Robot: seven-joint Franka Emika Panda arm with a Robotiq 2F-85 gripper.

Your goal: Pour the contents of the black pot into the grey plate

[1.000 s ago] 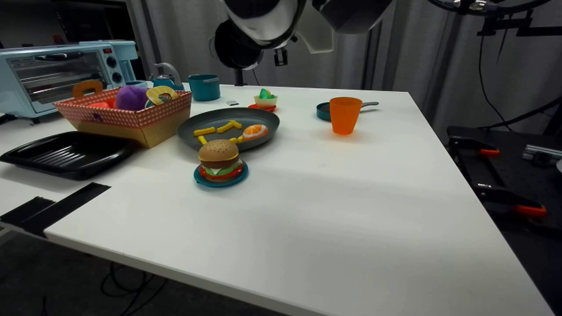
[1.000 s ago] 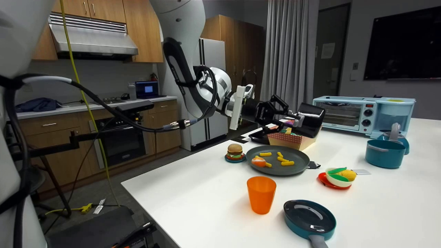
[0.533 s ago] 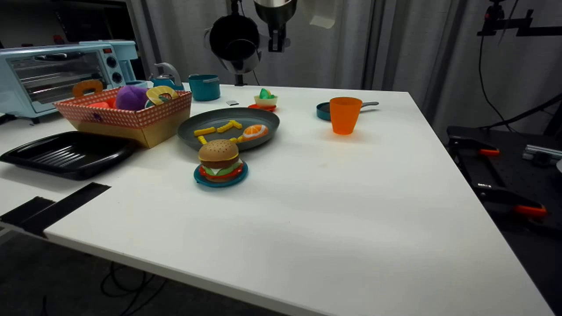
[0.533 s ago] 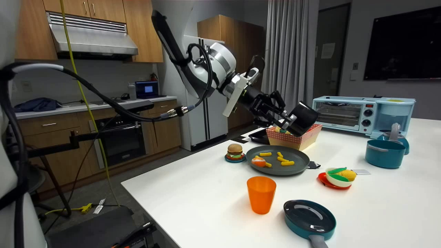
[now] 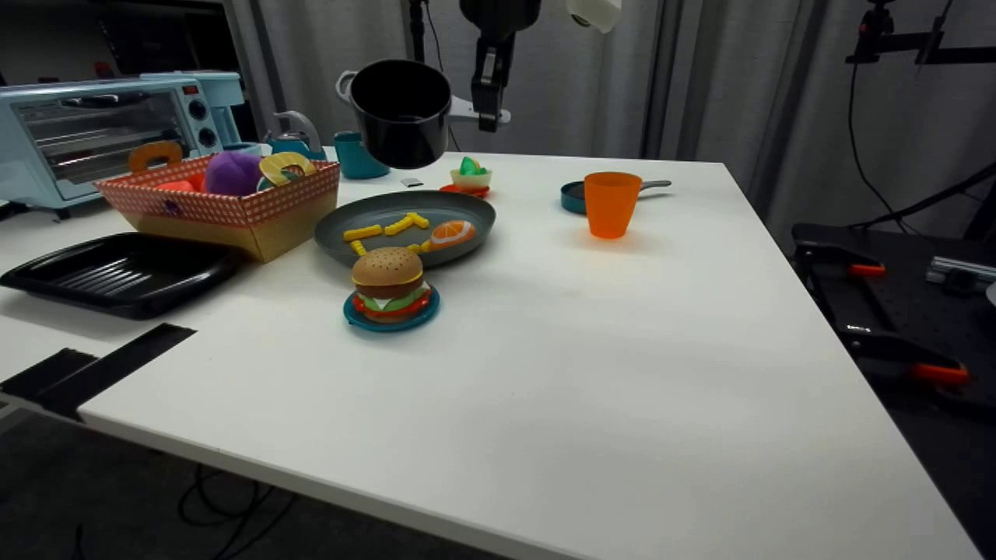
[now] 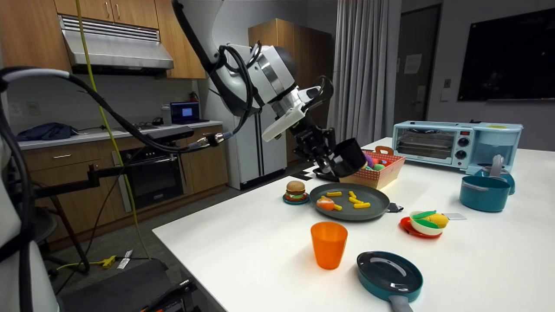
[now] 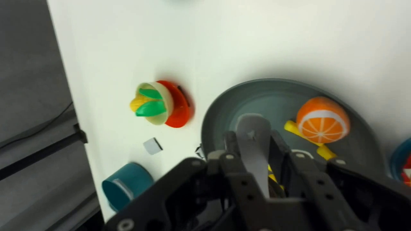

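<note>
1. Black pot (image 5: 401, 117): held up in the air, tilted, off the table (image 5: 622, 365); in an exterior view we see into its mouth, too dark to make out any contents.
2. Place: over or close by the grey plate (image 7: 263, 95); we can't settle which.
3. Fingers (image 5: 488, 105): clamped on the pot's grey handle (image 7: 254, 147) toward its free end; in the wrist view the tip pokes out past them.
4. Yellow sticks (image 5: 362, 232) and an orange half (image 5: 451, 233) lie on the plate; they lay there already in the earlier pictures, and we see no pour.
5. Handling, our guess: light, stiff, not fragile. Handle looks smooth and could slip or roll, since the body hangs out to one side.
6. Hold: pinch across the handle; we'd like it nearer the pot wall for less twist. Squeeze firmly if setting it down.
</note>
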